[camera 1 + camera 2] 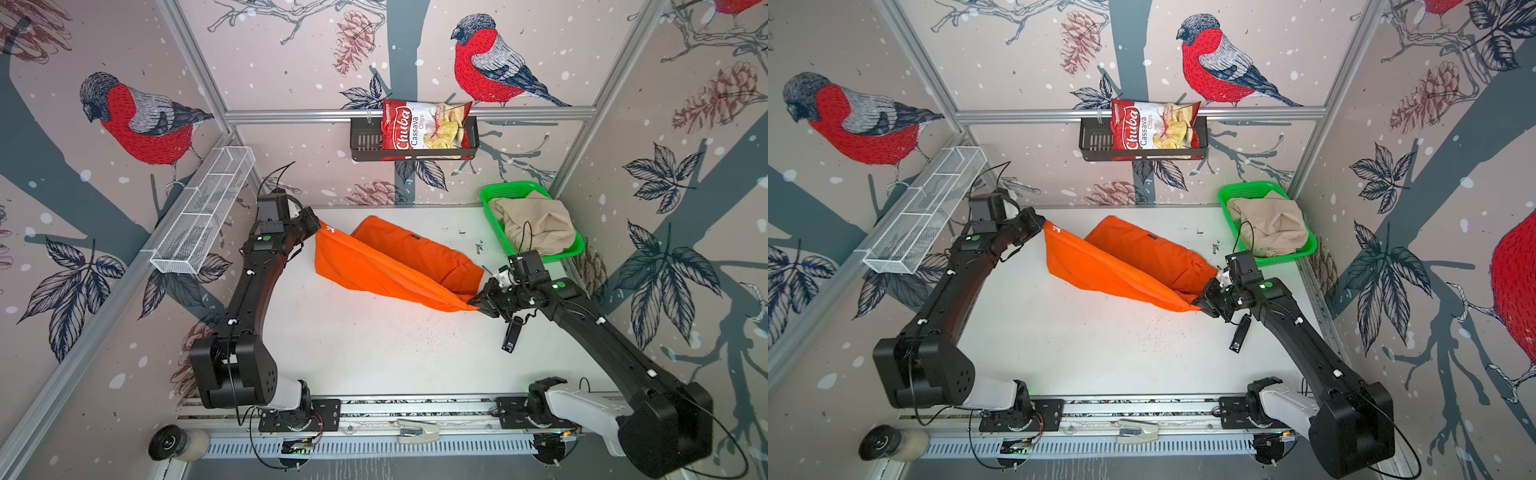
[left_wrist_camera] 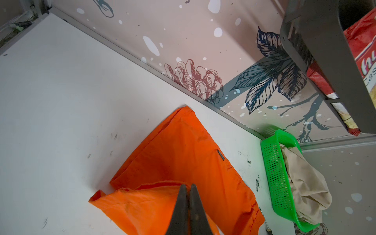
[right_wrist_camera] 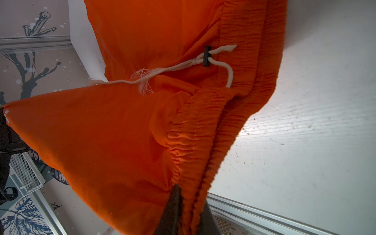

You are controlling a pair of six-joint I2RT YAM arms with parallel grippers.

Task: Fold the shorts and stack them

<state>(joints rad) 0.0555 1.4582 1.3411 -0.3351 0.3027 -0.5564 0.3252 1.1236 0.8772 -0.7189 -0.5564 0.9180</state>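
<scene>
I have the orange shorts strung between both arms over the middle of the table. The left gripper is pinched tight on the hem corner by the little white logo. The right gripper is clamped narrow on the gathered waistband. One leg hangs taut off the surface, and the other lies flat beneath it. It's thin, light cloth, I'd say: it sags, slides easily, and won't hold a crease by itself. The elastic band looks like the surest bite, while the thin hem could slip out. That loose drawstring may snag. The beige shorts sit bunched in the green basket at the far right corner, and I'd take those by the waist too.
</scene>
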